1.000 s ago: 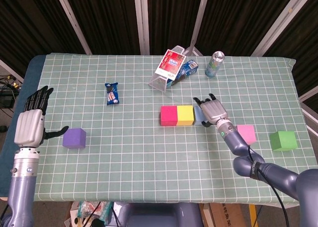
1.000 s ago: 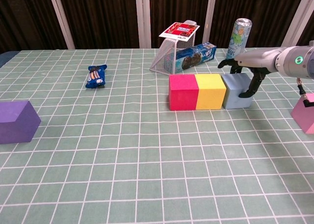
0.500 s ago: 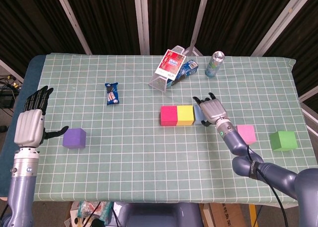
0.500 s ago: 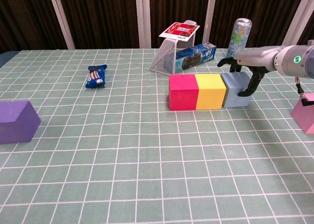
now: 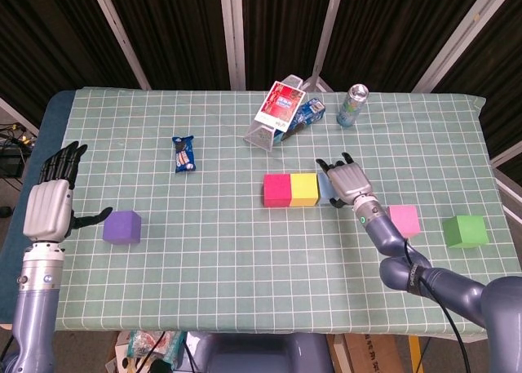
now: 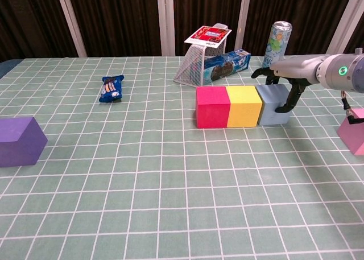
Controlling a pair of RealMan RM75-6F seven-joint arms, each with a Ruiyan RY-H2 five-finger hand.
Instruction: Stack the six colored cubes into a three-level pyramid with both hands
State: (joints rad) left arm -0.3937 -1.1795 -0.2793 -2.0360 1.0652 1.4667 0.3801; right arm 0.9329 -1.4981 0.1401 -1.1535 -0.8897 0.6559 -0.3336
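A red cube (image 5: 276,190) (image 6: 212,106), a yellow cube (image 5: 304,189) (image 6: 244,105) and a light-blue cube (image 5: 325,186) (image 6: 272,105) stand in a touching row at mid-table. My right hand (image 5: 347,181) (image 6: 284,83) grips the light-blue cube, fingers over its top and far side, thumb on its right face. A pink cube (image 5: 404,219) (image 6: 354,132) and a green cube (image 5: 466,231) lie to the right. At the left, a purple cube (image 5: 122,227) (image 6: 20,140) sits just right of my left hand (image 5: 50,202), which is open and holds nothing.
A tipped wire basket (image 5: 273,120) (image 6: 196,66) with snack packets lies behind the row. A drink can (image 5: 352,105) (image 6: 278,41) stands at the back right. A blue snack packet (image 5: 184,153) (image 6: 111,88) lies at back left.
My right hand has slid the light-blue cube slightly left, closing the small gap to the yellow cube. The left hand has not moved.
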